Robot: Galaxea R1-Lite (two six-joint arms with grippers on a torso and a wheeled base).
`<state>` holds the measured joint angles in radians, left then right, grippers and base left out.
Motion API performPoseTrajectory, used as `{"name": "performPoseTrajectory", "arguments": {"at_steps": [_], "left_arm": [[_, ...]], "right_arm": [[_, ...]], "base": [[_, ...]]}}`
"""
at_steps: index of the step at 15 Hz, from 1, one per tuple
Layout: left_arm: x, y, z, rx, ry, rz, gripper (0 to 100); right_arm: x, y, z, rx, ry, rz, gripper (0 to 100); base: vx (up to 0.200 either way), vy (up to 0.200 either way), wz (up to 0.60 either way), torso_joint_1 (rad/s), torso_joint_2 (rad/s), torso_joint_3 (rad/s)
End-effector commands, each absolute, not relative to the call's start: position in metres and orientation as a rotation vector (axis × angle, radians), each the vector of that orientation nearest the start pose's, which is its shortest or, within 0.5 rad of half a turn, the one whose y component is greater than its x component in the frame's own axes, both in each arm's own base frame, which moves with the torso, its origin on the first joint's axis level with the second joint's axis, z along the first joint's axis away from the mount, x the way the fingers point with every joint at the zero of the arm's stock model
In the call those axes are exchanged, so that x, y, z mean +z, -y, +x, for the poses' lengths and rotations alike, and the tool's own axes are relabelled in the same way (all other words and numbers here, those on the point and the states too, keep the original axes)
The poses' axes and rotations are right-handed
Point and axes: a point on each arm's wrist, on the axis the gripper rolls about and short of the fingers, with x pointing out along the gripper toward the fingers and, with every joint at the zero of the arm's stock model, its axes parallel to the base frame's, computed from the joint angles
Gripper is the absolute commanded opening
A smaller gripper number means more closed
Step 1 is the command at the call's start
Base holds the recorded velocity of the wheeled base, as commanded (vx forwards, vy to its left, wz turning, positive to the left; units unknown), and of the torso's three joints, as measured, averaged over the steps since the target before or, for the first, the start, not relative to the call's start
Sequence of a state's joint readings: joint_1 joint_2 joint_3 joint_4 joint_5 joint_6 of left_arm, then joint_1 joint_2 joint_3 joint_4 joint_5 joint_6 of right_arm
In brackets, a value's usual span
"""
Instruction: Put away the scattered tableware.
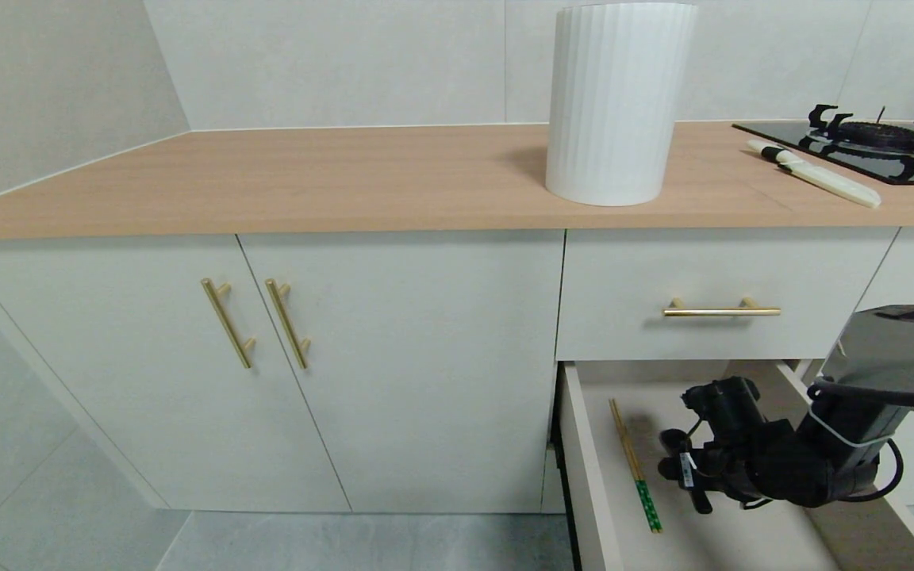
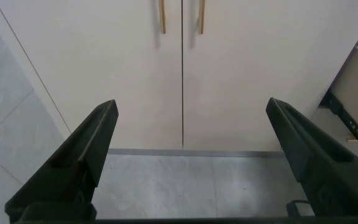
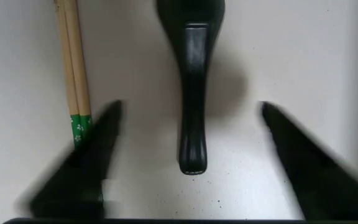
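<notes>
Peeking in drawer [image 1: 588, 476]: we see black spoon [image 3: 191, 93] between the spread right gripper [image 3: 189, 104], bowl cut off.
Chopsticks [image 3: 72, 62]: alongside.
Left gripper [image 2: 189, 104]: spread too.

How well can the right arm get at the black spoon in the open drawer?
Probably yes: the right pincer hangs open straddling the spoon, nothing between them; the chopsticks lie apart beside it.
</notes>
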<state>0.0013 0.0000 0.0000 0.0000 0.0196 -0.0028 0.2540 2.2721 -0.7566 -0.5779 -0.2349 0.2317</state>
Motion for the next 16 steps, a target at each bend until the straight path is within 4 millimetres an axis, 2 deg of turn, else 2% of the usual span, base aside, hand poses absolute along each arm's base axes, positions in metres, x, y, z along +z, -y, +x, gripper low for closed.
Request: {"name": "performPoseTrajectory", "arguments": {"at_steps": [1,2,3,6,8,12,14,16], "left_arm": [[0.075,0.0,-0.023,0.021,0.0,-0.003,100],[0.075,0.0,-0.023,0.021,0.0,-0.003,100],[0.075,0.0,-0.023,0.021,0.0,-0.003,100],[0.075,0.0,-0.023,0.021,0.0,-0.003,100],[0.075,0.0,-0.023,0.021,0.0,-0.003,100],[0.075,0.0,-0.023,0.021,0.0,-0.003,100],[0.075,0.0,-0.023,0.021,0.0,0.0,100],[0.075,0.0,-0.023,0.021,0.0,-0.002,100]], "right_arm": [[-0.021,-0.08,0.329,-0.086,-0.899,-0.01,100],[-0.021,-0.08,0.329,-0.086,-0.897,-0.01,100],[-0.011,-0.08,0.328,-0.084,-0.875,-0.002,100],[0.027,-0.078,0.316,-0.054,-0.795,0.021,100],[0.076,-0.075,0.296,-0.01,-0.734,0.045,100],[0.153,-0.076,0.242,0.137,-0.732,0.064,100],[0.175,-0.079,0.22,0.179,-0.748,0.048,100],[0.182,-0.082,0.211,0.208,-0.732,0.04,100]], "base": [[0.0,0.0,0.0,0.0,0.0,0.0],[0.0,0.0,0.0,0.0,0.0,0.0],[0.0,0.0,0.0,0.0,0.0,0.0],[0.0,0.0,0.0,0.0,0.0,0.0],[0.0,0.0,0.0,0.0,0.0,0.0],[0.0,0.0,0.0,0.0,0.0,0.0],[0.0,0.0,0.0,0.0,0.0,0.0],[0.0,0.0,0.0,0.0,0.0,0.0]]}}
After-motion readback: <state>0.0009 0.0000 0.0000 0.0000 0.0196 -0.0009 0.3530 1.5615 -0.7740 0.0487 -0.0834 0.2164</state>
